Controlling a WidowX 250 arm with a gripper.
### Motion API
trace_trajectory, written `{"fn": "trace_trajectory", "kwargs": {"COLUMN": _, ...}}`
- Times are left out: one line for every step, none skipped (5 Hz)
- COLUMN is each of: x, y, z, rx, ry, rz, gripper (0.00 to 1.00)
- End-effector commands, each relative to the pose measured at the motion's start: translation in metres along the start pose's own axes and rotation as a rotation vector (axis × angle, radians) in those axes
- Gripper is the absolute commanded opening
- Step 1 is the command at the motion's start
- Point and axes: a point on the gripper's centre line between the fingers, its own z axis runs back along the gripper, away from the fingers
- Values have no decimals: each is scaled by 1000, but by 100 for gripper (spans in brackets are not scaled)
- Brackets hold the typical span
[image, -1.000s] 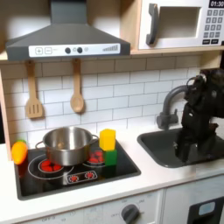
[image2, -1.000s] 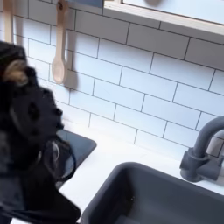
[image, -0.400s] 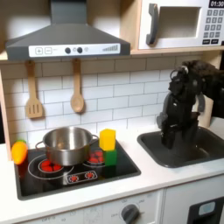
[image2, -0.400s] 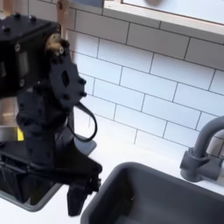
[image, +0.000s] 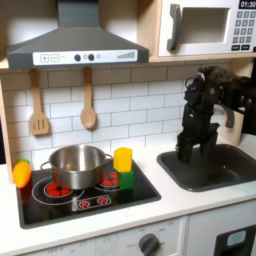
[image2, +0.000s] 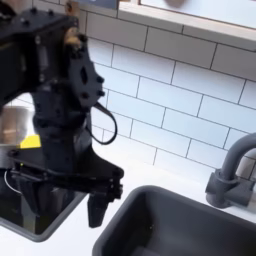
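Clearly empty, the gripper (image2: 103, 205) hangs with its dark fingers (image2: 97, 211) pointing down over the near-left corner of the sink (image2: 190, 232) in the second exterior view; the jaws stand wide apart. In the first exterior view the gripper (image: 190, 152) sits just above the sink (image: 215, 168) rim, on the side facing the stove (image: 85, 193).

What could go wrong, as I judge it: the fingertips are close to the sink's edge, so a straight drop could knock them on the rim instead of clearing into the basin. A swing toward the first exterior view's left could also carry the bulky wrist into the yellow and green block (image: 124, 167) or the pot (image: 78, 165), which stand near.

Behind the gripper, the arm (image: 208, 100) rises steeply, bends at an elbow near the microwave (image: 205, 26), and reaches in from the first exterior view's right.
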Motion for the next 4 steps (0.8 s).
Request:
{"fn": "trace_trajectory", "kwargs": {"x": 16, "y": -5, "z": -7, "rx": 0, "ry": 4, "rz": -6, "gripper": 100}}
{"fn": "trace_trajectory", "kwargs": {"x": 27, "y": -10, "z": -11, "rx": 7, "ry": 9, "rz": -16, "gripper": 100}}
{"fn": "trace_trajectory", "kwargs": {"x": 39, "y": -13, "z": -18, "rx": 18, "ry": 21, "rz": -18, "gripper": 100}}
{"fn": "trace_trajectory", "kwargs": {"x": 49, "y": -16, "z": -25, "rx": 50, "ry": 11, "rz": -46, "gripper": 100}}
